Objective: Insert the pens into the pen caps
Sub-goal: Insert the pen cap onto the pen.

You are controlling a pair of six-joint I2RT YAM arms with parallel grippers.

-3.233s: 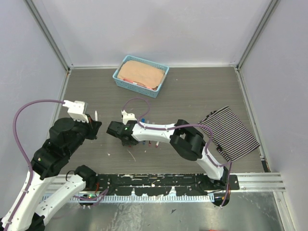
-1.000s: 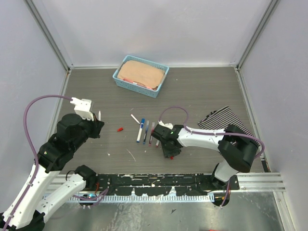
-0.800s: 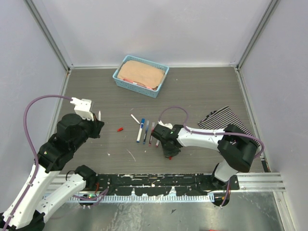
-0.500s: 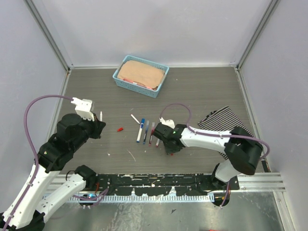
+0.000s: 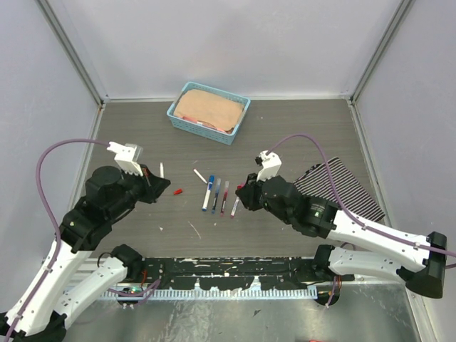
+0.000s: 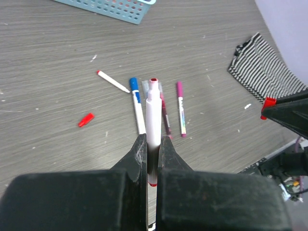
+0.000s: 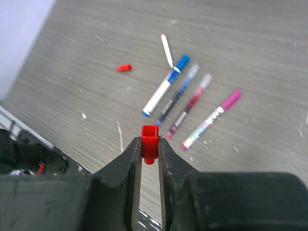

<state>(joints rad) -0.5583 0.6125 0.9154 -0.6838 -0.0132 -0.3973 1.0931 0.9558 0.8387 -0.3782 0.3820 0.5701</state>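
Observation:
My left gripper [image 6: 153, 139] is shut on a white pen [image 6: 153, 110] whose red tip points away from the wrist camera; from the top view the pen [image 5: 161, 171] stands above the table's left side. My right gripper [image 7: 149, 144] is shut on a red pen cap [image 7: 149, 138], open end facing outward, hovering right of the pen row [image 5: 242, 194]. On the table lie a blue-capped pen [image 7: 166, 85], a dark blue one [image 7: 178, 94], a maroon one [image 7: 190, 103] and a magenta one [image 7: 211, 118]. A thin white pen [image 7: 166, 50] and a loose red cap [image 7: 123, 68] lie nearby.
A blue basket [image 5: 176, 115] holding a tan cloth stands at the back. A striped black-and-white cloth [image 5: 342, 192] lies at the right, partly under the right arm. Grey walls close in the table on three sides.
My right gripper has risen from the table beside the magenta pen with the red cap in it, and the arm has swung out rightward. The left gripper has shifted slightly right with its pen.

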